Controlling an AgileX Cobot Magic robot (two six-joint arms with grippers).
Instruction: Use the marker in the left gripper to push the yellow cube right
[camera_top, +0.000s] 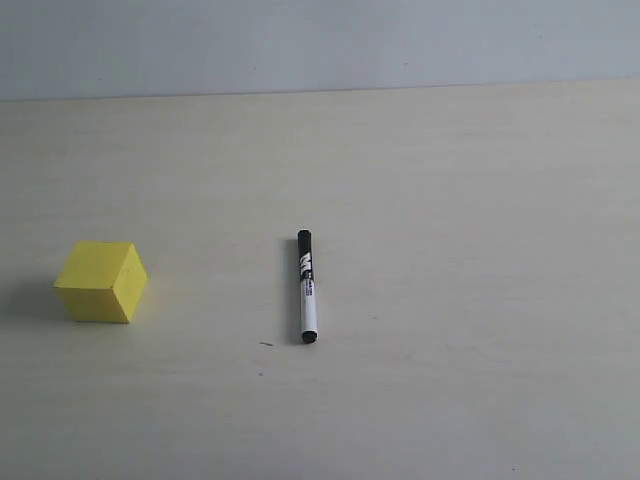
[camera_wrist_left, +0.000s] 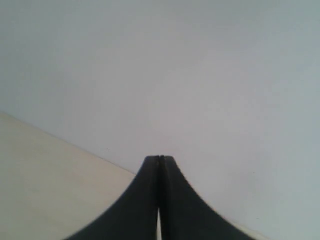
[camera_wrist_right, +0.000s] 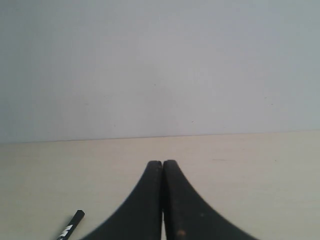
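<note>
I am watching the marker (camera_top: 307, 286) lying flat on the desk (camera_top: 480, 300), near the middle of the exterior view. Its long axis is running from the near side toward the wall (camera_top: 320, 40), with the far end leaning very slightly to the left. One black end is pointing at the wall and the other back toward the camera, with the white barrel between them. The yellow cube (camera_top: 100, 282) is sitting well apart from it on the left, resting on the desk with one edge turned toward the camera. On my left wrist feed the left gripper (camera_wrist_left: 160, 158) is showing its jaws pressed together, facing the wall above the desk edge. The right gripper (camera_wrist_right: 162, 162) is also holding its jaws together, and one black end of the marker is showing on the desk beside it.
</note>
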